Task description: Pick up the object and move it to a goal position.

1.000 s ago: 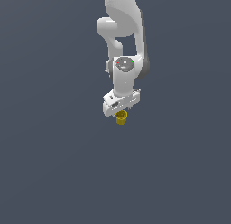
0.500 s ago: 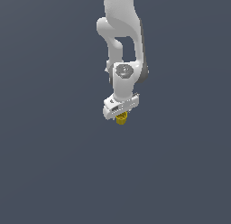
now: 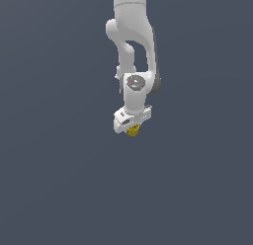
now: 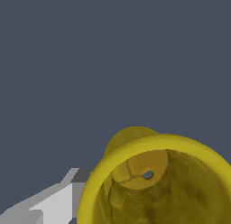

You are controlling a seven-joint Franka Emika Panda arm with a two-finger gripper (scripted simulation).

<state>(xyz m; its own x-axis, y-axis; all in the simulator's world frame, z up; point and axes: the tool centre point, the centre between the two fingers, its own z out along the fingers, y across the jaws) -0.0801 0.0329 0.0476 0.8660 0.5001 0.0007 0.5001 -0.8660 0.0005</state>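
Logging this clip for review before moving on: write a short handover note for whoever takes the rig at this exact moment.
Gripper: shut on the yellow cup, which sits under the white hand in the exterior view.
Cup: the wrist view looks straight into its open mouth, with one finger beside the rim.
Done: the cup appears grasped.
Left: carry it to the goal. No goal marker shows in either view, and I cannot tell whether the cup is clear of the surface.

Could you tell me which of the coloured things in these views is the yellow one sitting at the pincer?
Only one candidate exists: the yellow cup, right under the white pincer. The wrist view looks into its open mouth; everything else is white arm or grey background.
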